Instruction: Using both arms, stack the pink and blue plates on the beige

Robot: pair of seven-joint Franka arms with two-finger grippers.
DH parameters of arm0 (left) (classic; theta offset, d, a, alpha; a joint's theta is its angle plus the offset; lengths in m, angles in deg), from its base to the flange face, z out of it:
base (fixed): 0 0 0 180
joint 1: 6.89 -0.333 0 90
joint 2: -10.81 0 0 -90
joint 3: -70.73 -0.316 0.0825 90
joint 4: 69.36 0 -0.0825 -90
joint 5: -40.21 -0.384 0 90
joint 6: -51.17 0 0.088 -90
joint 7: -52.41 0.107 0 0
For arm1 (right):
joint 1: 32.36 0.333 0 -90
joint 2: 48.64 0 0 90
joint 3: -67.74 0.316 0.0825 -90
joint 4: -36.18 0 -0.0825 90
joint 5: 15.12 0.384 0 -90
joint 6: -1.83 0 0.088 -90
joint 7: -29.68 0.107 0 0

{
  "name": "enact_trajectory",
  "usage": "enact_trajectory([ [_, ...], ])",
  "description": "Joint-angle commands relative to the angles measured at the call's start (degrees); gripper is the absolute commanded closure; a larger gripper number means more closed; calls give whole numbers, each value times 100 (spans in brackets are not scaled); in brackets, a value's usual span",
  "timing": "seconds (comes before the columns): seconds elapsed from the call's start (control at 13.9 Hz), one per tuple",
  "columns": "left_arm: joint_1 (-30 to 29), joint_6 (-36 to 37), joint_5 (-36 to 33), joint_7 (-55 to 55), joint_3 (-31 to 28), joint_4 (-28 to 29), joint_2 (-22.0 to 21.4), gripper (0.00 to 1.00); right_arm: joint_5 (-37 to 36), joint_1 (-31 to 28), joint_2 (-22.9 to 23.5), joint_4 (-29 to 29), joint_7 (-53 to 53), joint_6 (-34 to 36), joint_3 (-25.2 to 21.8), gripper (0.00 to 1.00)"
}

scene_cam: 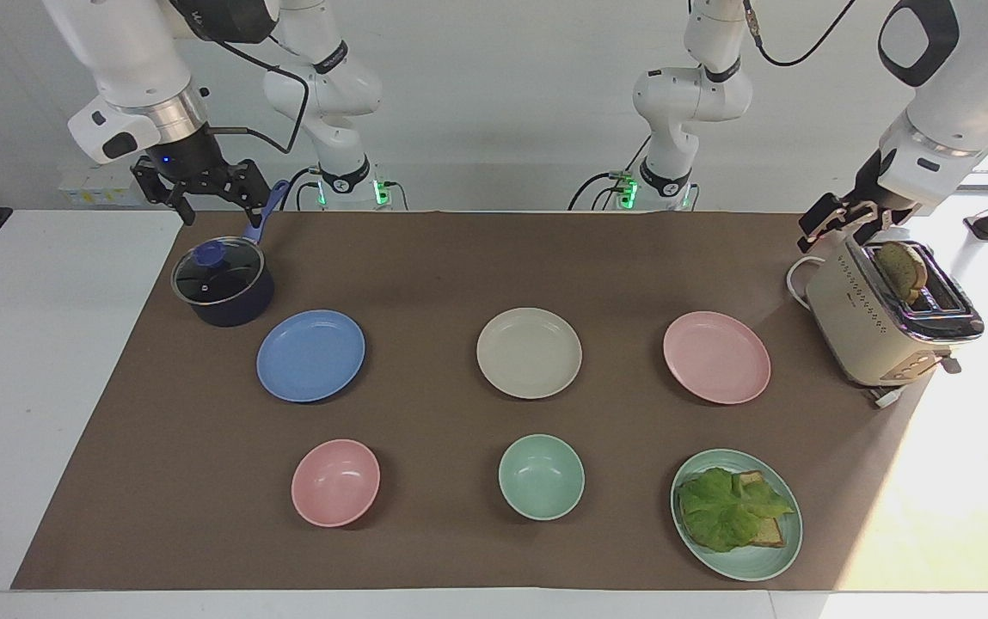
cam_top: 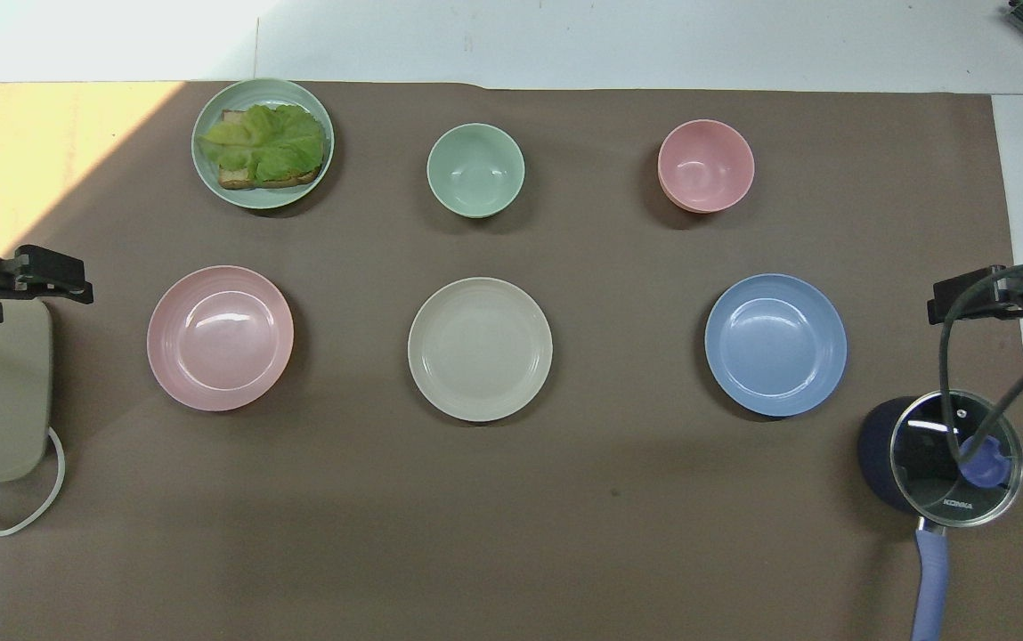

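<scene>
Three equal plates lie in a row on the brown mat. The beige plate [scene_cam: 529, 352] [cam_top: 480, 349] is in the middle. The blue plate [scene_cam: 310, 355] [cam_top: 775, 344] lies toward the right arm's end, and the pink plate [scene_cam: 716, 358] [cam_top: 220, 338] toward the left arm's end. All three are bare and apart from each other. My right gripper [scene_cam: 217, 208] [cam_top: 965, 303] hangs open and empty over the mat's edge by the dark pot. Above the toaster's edge, my left gripper [scene_cam: 837, 228] [cam_top: 57, 276] is open and holds nothing.
A dark blue pot [scene_cam: 223, 279] with a glass lid stands nearer the robots than the blue plate. A cream toaster [scene_cam: 885, 314] holding a bread slice stands beside the pink plate. Farther out are a pink bowl [scene_cam: 335, 482], a green bowl [scene_cam: 541, 476] and a green plate [scene_cam: 751, 563] with lettuce on toast.
</scene>
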Motion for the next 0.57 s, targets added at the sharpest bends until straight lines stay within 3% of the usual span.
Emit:
enact_trajectory([
  [0.0,-120,-670,-88,92,10,892,-55,0,-24,-38,-104,109,32,-3,8,0],
  [0.22,-164,-1452,-88,162,19,1386,227,0,-24,-38,-104,109,32,-3,8,0],
  [0.5,-94,-1936,-88,180,19,1580,676,0,-24,-38,-104,109,32,-3,8,0],
])
